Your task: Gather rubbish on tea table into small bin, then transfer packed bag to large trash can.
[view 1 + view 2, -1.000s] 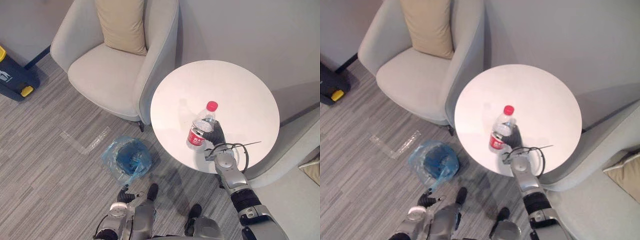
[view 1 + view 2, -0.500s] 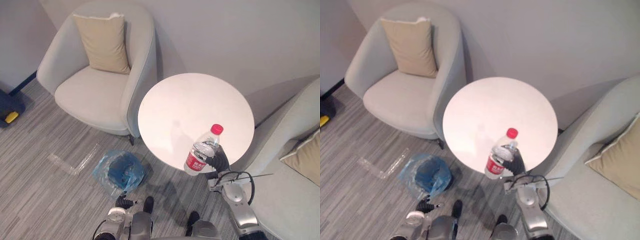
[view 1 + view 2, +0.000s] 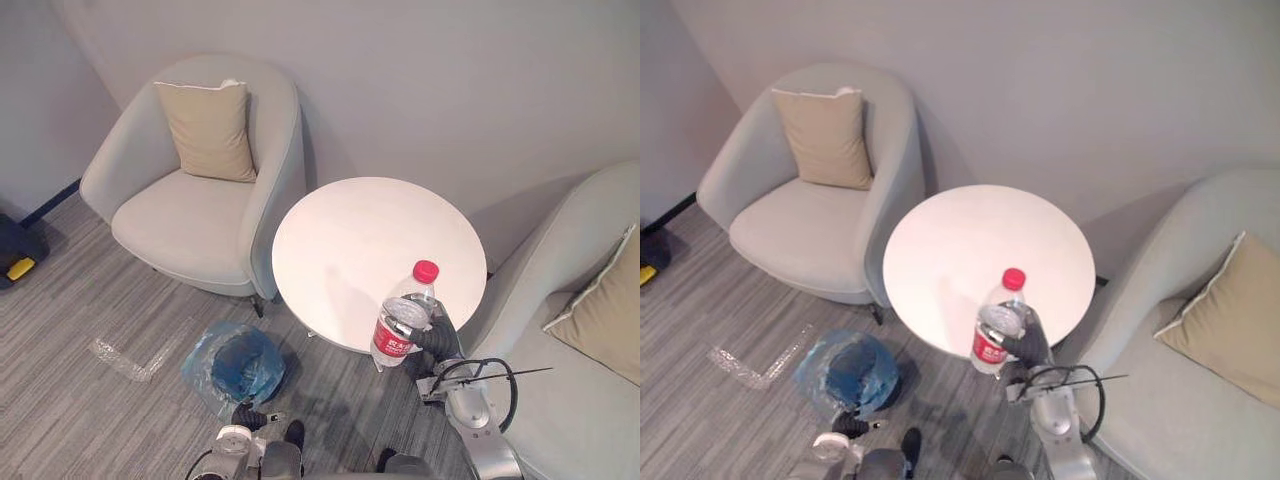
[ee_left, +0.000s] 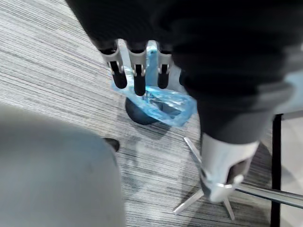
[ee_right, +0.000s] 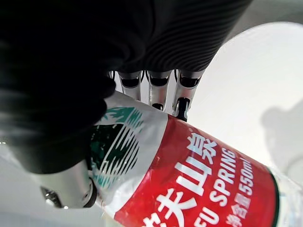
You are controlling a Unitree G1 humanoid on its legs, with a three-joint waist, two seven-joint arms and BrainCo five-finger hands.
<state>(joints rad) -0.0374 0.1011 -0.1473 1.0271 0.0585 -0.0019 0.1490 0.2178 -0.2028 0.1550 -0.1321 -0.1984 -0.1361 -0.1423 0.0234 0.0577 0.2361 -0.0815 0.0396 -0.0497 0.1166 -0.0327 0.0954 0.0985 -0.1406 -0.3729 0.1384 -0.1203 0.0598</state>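
Here, a red-capped plastic bottle (image 3: 403, 318) is held upright at the near edge of the white tabletop (image 3: 350, 240), in the right hand (image 3: 440, 335), whose fingers (image 5: 182, 94) curl round its label. The blue-bagged small bin (image 3: 240, 362) sits on the floor left of the tabletop. The grip is best kept firm until the bottle is squarely above the bin. The left hand (image 4: 137, 75) hangs lower than the tabletop, fingers straight.
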